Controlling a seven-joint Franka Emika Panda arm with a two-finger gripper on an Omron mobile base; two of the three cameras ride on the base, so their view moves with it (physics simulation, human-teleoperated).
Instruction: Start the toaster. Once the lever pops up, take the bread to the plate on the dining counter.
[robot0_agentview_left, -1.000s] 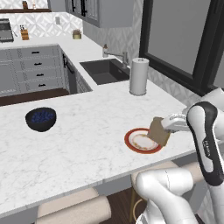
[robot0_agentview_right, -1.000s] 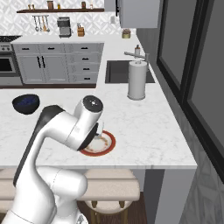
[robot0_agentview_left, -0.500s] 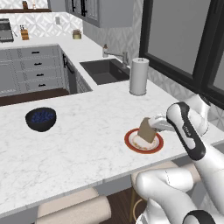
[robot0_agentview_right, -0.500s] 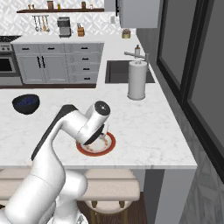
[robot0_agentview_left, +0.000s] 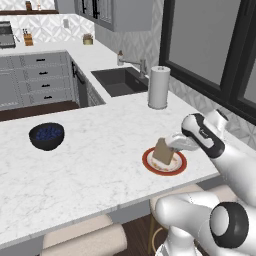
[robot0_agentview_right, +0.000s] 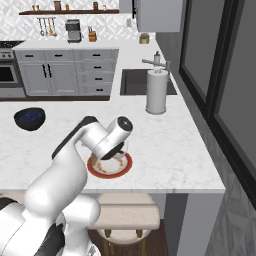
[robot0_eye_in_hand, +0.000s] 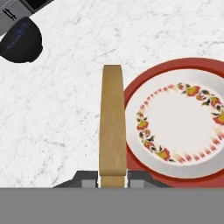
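Surface: dining counter (robot0_agentview_left: 90, 170), white marble-look slab with grey veins, overhanging beige stools (robot0_agentview_left: 85, 239). Room: kitchen with grey drawers, dark sink (robot0_agentview_left: 117, 81) set in the rear worktop, dark window panels to the right.

On the counter:
- Bowl (robot0_agentview_left: 46, 136), black, at 9 o'clock from the plate, well apart; contents look dark blue, otherwise cannot tell.
- Paper-towel roll (robot0_agentview_left: 158, 87), white, upright, at 12 o'clock from the plate, near the sink.
- Plate (robot0_agentview_left: 150, 165), red rim, white centre with a red-and-yellow flower ring, near the counter's front edge.

Bread (robot0_agentview_left: 163, 151): tan slice held on edge, tilted, over the plate's rim; contact with the plate cannot be told.

Gripper (robot0_agentview_left: 172, 143): closed narrow on the bread, fingertips (robot0_eye_in_hand: 87, 179) at either side of the slice.
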